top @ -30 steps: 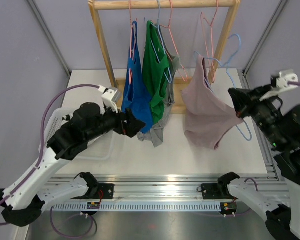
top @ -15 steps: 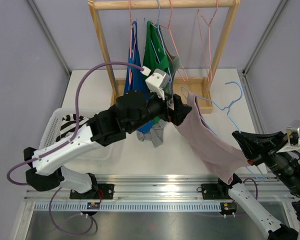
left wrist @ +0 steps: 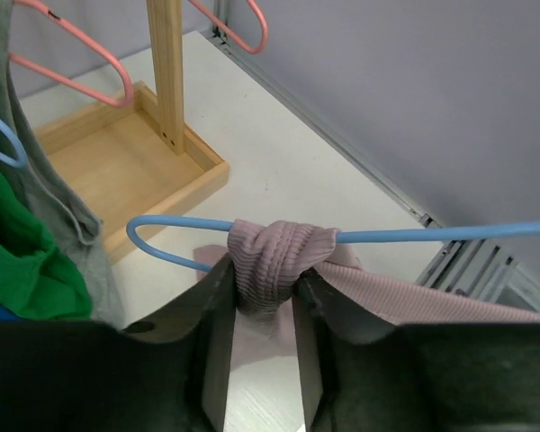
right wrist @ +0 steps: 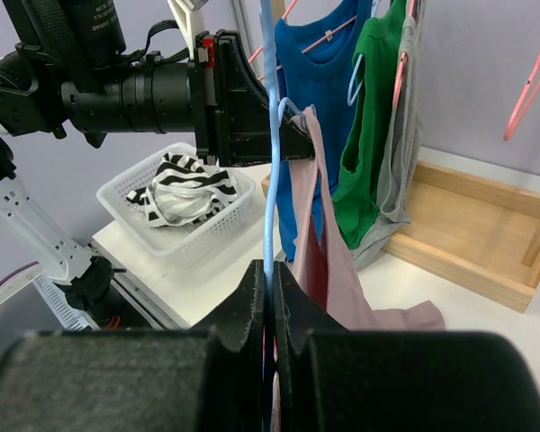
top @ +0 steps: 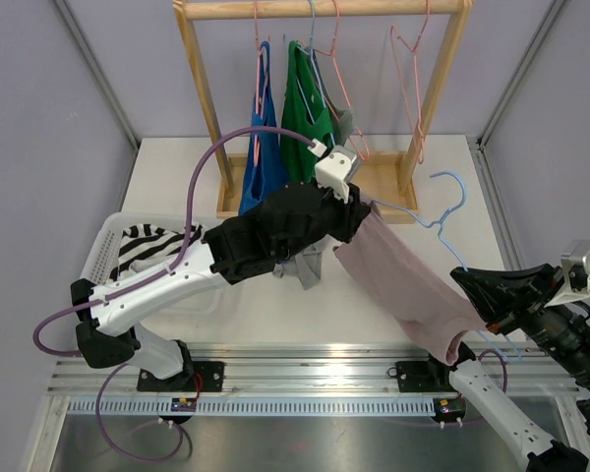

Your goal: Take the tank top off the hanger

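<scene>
Mid-strip, strap not off yet. My left fingers (left wrist: pixel 218 351) are pinched tight on the bunched strap of the tank top (top: pixel 403 285), which stretches across centre-right of the top view (above the counter (top: pixel 344 320), not on it). Right fingers (right wrist: pixel 245 310) are clamped on the blue hanger (top: pixel 441 208) wire. Next, I'd judge: slide the strap off the hanger's rounded end, with the right fingers holding firm.

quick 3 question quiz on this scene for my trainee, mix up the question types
1. True or false: the left gripper is shut on the bunched strap of the pink tank top.
2. The right gripper is: A) open and empty B) shut on the blue hanger C) out of view.
3. Fill in: the striped garment lies in the white ____.
Key: 1 true; 2 B; 3 basket.
</scene>
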